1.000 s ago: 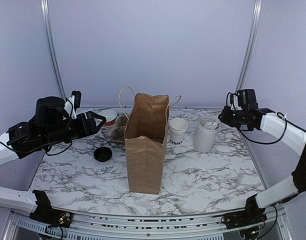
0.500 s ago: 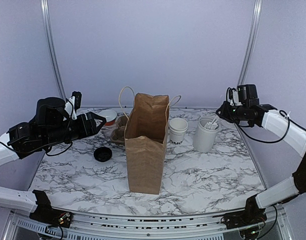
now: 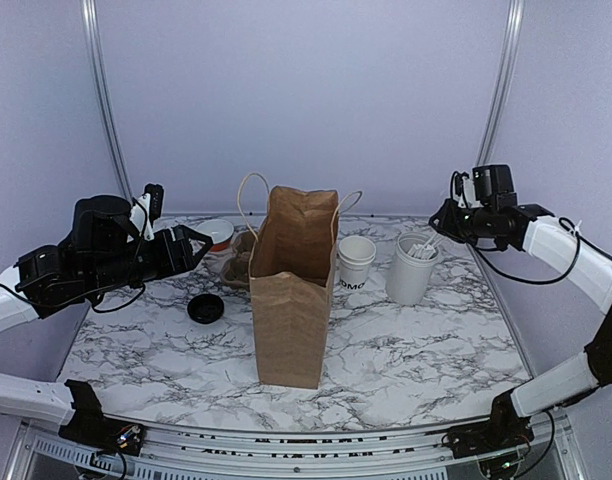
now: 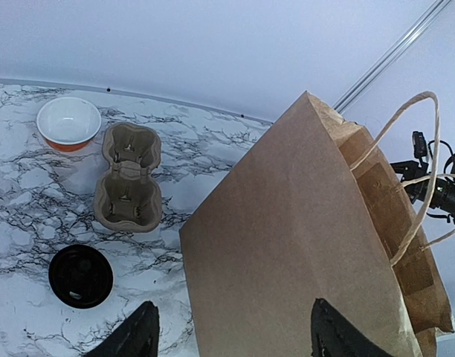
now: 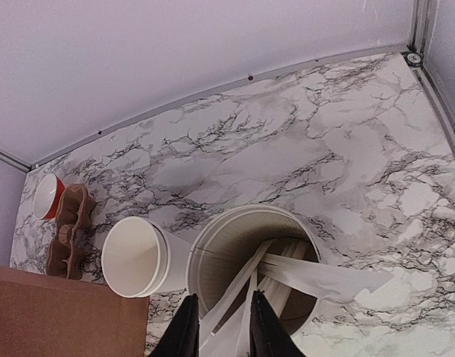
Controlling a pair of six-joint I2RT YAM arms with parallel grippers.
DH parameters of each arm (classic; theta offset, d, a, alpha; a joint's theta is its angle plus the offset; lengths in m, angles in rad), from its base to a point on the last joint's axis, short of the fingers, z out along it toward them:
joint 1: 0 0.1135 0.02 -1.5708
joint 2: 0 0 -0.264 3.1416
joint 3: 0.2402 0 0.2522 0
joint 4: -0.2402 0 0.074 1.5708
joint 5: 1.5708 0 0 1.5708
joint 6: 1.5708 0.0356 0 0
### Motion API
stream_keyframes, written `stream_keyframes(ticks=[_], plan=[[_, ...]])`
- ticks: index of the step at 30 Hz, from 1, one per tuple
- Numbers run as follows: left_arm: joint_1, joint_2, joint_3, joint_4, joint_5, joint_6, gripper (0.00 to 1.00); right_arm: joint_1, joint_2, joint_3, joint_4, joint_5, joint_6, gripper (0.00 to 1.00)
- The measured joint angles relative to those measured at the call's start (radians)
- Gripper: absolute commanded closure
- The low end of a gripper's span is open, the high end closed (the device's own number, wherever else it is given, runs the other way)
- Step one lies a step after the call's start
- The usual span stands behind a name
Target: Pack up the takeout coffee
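Shifting right pincer (image 3: pixel 438 222) nearer tub (image 3: pixel 410 270), left pincer (image 3: pixel 199 243) unmoved

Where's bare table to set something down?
Widest bare marble: right of the paper bag, in front of the utensil tub. Also bare between the black lid and the near edge. Crowded along the back: bowl, cup carrier, white cup.

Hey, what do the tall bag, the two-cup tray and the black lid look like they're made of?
The bag: brown kraft paper, matte, with sharp fold creases and twisted cord handles. The tray: likely moulded pulp, rough, dull grey-brown. The black lid: probably plastic, smooth with a faint sheen.
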Motion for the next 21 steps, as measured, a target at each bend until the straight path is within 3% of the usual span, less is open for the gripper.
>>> stream_keyframes(ticks=[16,21], plan=[[0.000,-0.006,0.000,0.000,0.006,0.000,0.30,0.002,0.108,-0.036,0.069,0.043,0.000,0.80],[0.000,-0.008,0.000,0.000,0.006,0.000,0.30,0.002,0.127,-0.035,0.081,0.061,0.001,0.92]])
